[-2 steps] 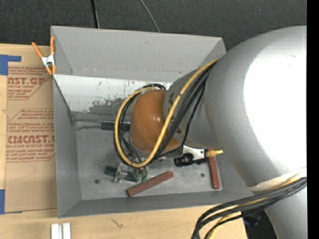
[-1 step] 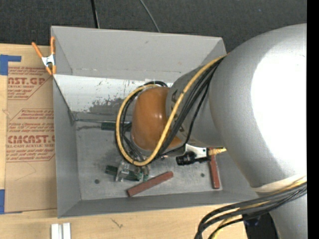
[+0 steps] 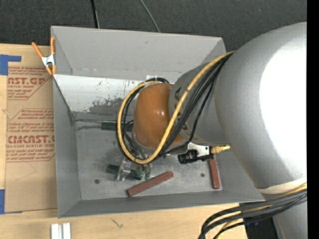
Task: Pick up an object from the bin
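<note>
My gripper [image 3: 130,172] reaches down under the orange cover to the bin floor, at the front left of the middle. A reddish-brown flat stick [image 3: 150,183] lies slanted just in front of it, its upper end close to the gripper. Whether the two touch I cannot tell. A small dark green piece [image 3: 111,169] sits right at the gripper's left side.
A second reddish-brown stick [image 3: 215,173] lies upright at the front right. A small black and white piece [image 3: 195,156] lies beside the arm's edge. A dark green bit [image 3: 107,126] rests by the back left wall. The arm and its cables cover the bin's middle and right.
</note>
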`<state>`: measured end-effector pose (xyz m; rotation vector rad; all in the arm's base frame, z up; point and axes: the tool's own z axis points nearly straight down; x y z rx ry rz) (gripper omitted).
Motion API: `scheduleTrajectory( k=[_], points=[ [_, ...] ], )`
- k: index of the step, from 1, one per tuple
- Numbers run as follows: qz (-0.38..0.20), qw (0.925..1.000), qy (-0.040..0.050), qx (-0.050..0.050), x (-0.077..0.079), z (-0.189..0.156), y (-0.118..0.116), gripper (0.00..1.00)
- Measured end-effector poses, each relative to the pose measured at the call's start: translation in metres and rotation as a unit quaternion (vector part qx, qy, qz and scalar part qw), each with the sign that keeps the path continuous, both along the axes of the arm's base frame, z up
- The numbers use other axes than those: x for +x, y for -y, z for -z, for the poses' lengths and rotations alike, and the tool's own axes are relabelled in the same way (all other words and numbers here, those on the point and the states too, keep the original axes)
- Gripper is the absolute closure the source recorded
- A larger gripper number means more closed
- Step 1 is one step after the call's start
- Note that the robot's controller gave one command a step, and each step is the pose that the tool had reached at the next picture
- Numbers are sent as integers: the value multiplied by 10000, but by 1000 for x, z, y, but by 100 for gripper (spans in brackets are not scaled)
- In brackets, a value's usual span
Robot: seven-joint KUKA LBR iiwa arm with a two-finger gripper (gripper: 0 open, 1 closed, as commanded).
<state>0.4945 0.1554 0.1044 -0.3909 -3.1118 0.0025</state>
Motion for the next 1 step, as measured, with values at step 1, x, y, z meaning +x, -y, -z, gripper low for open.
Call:
scheduleTrajectory(
  k=[1],
  points=[
    [-1, 10000, -13, -5, -1, -23, 0, 100]
  ],
)
